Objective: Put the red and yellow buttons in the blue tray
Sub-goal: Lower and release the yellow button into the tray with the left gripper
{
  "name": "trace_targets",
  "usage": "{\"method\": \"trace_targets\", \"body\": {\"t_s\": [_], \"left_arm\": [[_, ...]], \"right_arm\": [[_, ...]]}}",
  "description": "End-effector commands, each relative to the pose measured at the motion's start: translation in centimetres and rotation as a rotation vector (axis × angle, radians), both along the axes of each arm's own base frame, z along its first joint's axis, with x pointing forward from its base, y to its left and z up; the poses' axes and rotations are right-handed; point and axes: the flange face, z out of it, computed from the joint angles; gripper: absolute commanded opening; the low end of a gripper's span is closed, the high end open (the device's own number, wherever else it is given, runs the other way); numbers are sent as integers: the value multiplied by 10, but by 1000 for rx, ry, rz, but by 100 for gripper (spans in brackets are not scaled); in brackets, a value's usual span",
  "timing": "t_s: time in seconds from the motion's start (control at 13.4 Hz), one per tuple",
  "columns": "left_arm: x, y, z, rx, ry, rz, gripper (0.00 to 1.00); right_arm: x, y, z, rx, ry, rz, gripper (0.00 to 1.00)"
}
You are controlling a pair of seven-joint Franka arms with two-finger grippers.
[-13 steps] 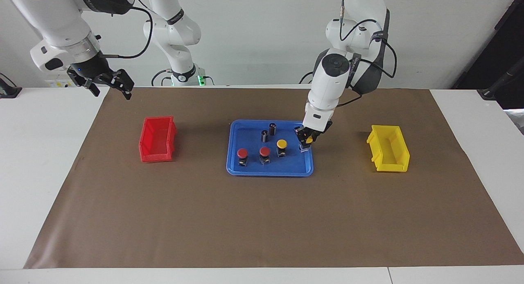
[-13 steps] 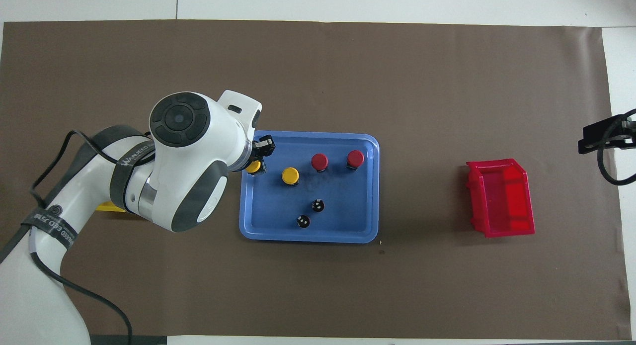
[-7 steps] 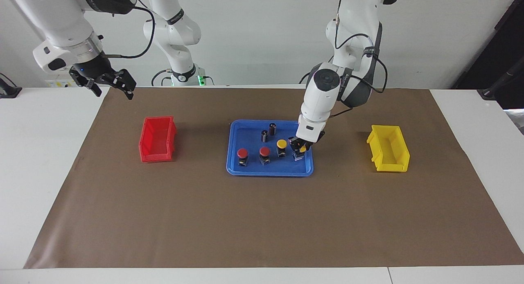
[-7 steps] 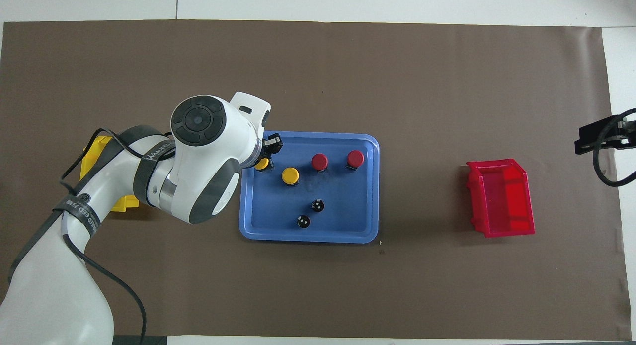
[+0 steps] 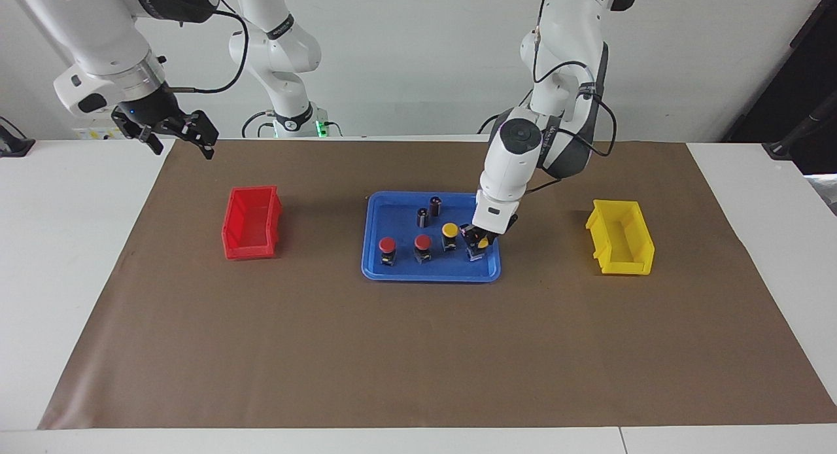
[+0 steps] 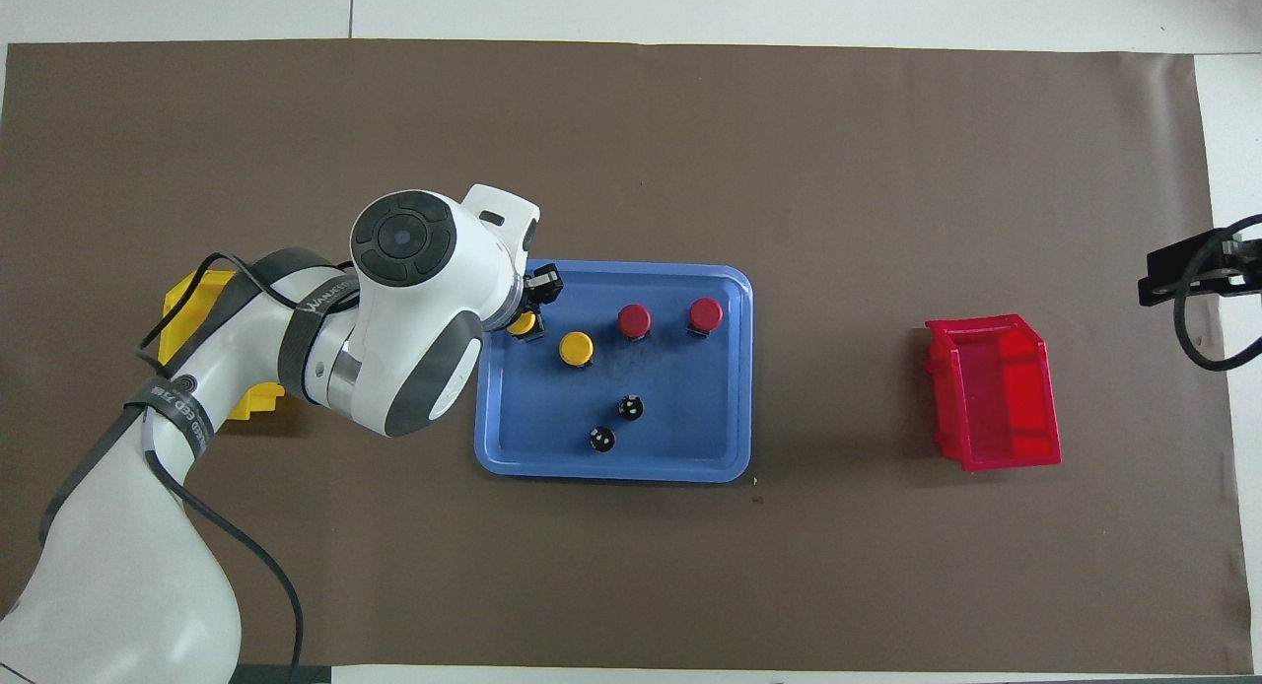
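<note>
Across the white table lies a wide brown mat, and near its middle sits the blue tray, with the red bin well apart toward the right arm's end and the yellow bin well apart toward the left arm's end, partly covered by the left arm in the overhead view. Reaching in from its base, the left arm bends down over the tray's end nearest the yellow bin, and the left gripper is down inside the tray, its fingers closed on a yellow button whose black body stands on or just above the tray floor; which, I cannot tell. Raised over the middle of the mat's edge at its own end, the right gripper waits with its jaws spread wide and nothing between them. Standing on the tray floor in a row with the held one are a second yellow button just beside it, then two red buttons toward the red bin. Nearer the robots than that row, two small dark cylinders stand upright close together in the tray
</note>
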Motion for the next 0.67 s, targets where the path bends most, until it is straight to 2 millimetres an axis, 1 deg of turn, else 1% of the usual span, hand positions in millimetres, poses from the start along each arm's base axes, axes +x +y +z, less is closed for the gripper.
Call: {"method": "trace_targets", "body": {"t_s": [0.0,0.07,0.15,0.22,0.3,0.37,0.45,0.52,0.6], "left_arm": [[2,2,-6,6,-12,3,14],[3,3,-6,6,-12,3,26],[3,4,-6,5,-13,3,47],[3,3,-5,6,-12,3,58],[2,2,-4,8,-8,3,66],[3,2,-3,8,-8,3,71],[3,3,3,9,-8,4,72],[3,4,13,13,-4,3,74],[3,6,23,21,7,5,78]], "right_arm": [[-6,0,1,-6,-1,18,100],[-6,0,0,-6,0,18,100],[-6,0,0,-6,0,18,100],[-6,0,1,-6,-1,18,100],[-6,0,1,-6,-3,18,100],[-6,0,0,-6,0,19,100],[-6,0,1,-6,-1,16,100],[-6,0,0,-6,0,16,100],[-6,0,0,-6,0,18,100]]}}
